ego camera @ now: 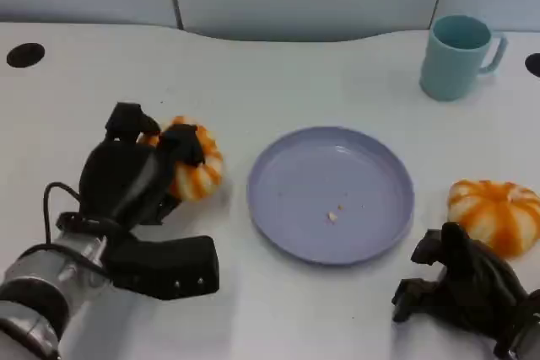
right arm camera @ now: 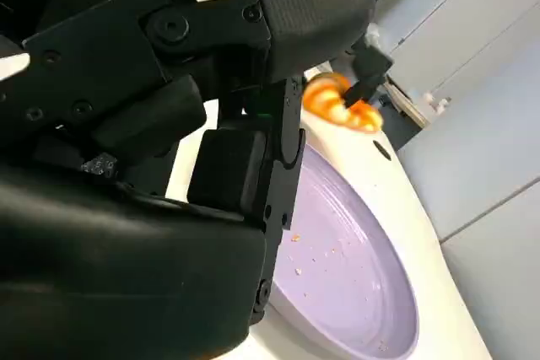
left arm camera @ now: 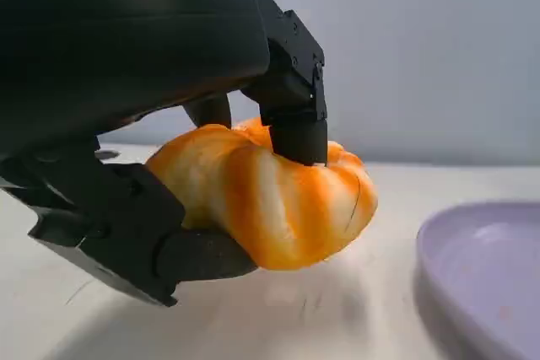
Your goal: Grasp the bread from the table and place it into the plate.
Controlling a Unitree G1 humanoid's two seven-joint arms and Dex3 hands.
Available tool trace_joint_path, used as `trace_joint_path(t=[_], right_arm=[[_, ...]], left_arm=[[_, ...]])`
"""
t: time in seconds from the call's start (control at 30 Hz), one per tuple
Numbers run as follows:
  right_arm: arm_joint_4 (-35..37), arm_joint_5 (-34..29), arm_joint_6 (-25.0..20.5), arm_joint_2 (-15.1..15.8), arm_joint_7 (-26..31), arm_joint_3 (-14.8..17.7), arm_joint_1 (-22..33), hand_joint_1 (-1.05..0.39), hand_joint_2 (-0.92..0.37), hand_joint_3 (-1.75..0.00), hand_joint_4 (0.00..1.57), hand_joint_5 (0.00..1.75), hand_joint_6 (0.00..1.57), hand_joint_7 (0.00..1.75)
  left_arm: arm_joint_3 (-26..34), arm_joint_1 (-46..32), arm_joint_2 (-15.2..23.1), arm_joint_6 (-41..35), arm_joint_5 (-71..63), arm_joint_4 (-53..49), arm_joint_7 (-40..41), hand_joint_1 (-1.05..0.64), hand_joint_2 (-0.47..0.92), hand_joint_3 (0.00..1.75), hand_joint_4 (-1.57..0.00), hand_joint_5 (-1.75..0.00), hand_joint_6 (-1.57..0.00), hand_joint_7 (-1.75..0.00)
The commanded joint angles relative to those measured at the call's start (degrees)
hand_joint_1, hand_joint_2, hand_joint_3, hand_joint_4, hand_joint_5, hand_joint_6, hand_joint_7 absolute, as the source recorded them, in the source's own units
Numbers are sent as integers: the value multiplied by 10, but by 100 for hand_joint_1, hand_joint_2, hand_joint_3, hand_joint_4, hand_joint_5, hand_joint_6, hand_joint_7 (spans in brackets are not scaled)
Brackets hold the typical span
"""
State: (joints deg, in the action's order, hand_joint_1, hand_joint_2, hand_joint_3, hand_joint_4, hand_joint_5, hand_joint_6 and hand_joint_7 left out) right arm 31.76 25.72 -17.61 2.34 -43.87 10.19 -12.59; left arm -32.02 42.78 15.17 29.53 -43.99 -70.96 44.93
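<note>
Left hand (ego camera: 148,170): an orange-and-white striped bread (ego camera: 198,166) is gripped by it, toward the left edge of the desk (ego camera: 253,82); in the left wrist view fingers (left arm camera: 295,115) are pressed on the bread's top and another finger is tucked under it.
Held bread: seen in the left wrist view to be just above the desk surface, with a shadow beneath; it is placed just beside the plate (ego camera: 331,194), on the plate's left, and is not in it.
Right hand (ego camera: 460,288): placed near the front right corner of the desk, fingers curled inward with nothing seen in them; whether the desk is touched cannot be told.
Second bread (ego camera: 496,212): a similar striped piece is laid on the desk near the right edge, between the plate and that edge, just behind the right hand and apart from it.
Plate: a lilac round plate is set near the middle of the desk; a few small crumbs (ego camera: 332,216) are scattered in it.
Cup (ego camera: 456,55): a teal cup with a handle is stood upright near the back right corner, well apart from the plate.
</note>
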Motion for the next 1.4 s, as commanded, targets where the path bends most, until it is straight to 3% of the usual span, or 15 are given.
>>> trace_joint_path(t=[0.03, 0.23, 0.33, 0.43, 0.5, 0.6, 0.73, 1.13, 1.23, 1.27, 1.37, 1.4], right_arm=[[18, -2, 2, 6, 4, 1, 3, -30, -77, -37, 157, 57, 157, 40], [24, -6, 6, 6, 5, -2, 0, -30, -77, -37, 157, 56, 157, 40], [22, -7, 6, 6, 8, -3, 0, -30, -77, -36, 157, 56, 157, 40], [24, -6, 9, 6, 4, -5, 0, -31, -77, -37, 157, 57, 157, 40], [25, -5, 7, 5, 4, -6, 0, -30, -78, -37, 157, 56, 157, 39], [24, -3, 3, 6, 5, -7, 0, -29, -78, -38, 157, 55, 157, 39], [21, -1, 5, 4, 3, -9, 3, -28, -78, -38, 157, 55, 157, 38], [-6, -1, 0, -5, 9, -22, 18, -30, -79, -37, 157, 54, 157, 39], [-10, 1, -4, -6, 9, -23, 20, -30, -80, -38, 157, 54, 157, 39], [-12, 1, -5, -6, 10, -24, 20, -30, -79, -38, 157, 53, 157, 39], [-12, 1, -5, -6, 11, -23, 21, -31, -79, -38, 157, 53, 157, 39], [-12, 1, -4, -6, 11, -23, 21, -31, -78, -38, 157, 53, 157, 39]], left_arm=[[26, 25, 11, 27, 19, 23, 11, -13, 49, 121, -86, -175, -65, -175], [30, 49, -4, 48, 19, 67, -9, -14, 48, 110, -87, -175, -66, -175], [26, 57, -9, 59, 18, 83, -32, -15, 47, 120, -88, -175, -67, -175], [21, 82, -25, 109, 40, 79, -137, -14, 44, 120, -89, -175, -70, -175], [24, 91, -35, 124, 55, 75, -192, -17, 47, 107, -90, -175, -72, -175], [27, 101, -53, 137, 72, 70, -252, -23, 48, 121, -95, -175, -78, -175], [28, 107, -78, 128, 80, 66, -290, -26, 46, 126, -97, -175, -79, -175], [-2, 115, -132, 99, 37, 36, -267, -31, 48, 139, -107, -175, -86, -175], [-12, 119, -130, 87, 28, 31, -280, -34, 48, 139, -98, -175, -79, -174], [-9, 120, -131, 81, 36, 29, -306, -36, 47, 135, -90, -169, -73, -166], [8, 121, -134, 61, 69, 24, -386, -40, 47, 107, -68, -132, -65, -102], [5, 123, -132, 49, 68, 27, -404, -41, 49, 101, -63, -127, -62, -91]])
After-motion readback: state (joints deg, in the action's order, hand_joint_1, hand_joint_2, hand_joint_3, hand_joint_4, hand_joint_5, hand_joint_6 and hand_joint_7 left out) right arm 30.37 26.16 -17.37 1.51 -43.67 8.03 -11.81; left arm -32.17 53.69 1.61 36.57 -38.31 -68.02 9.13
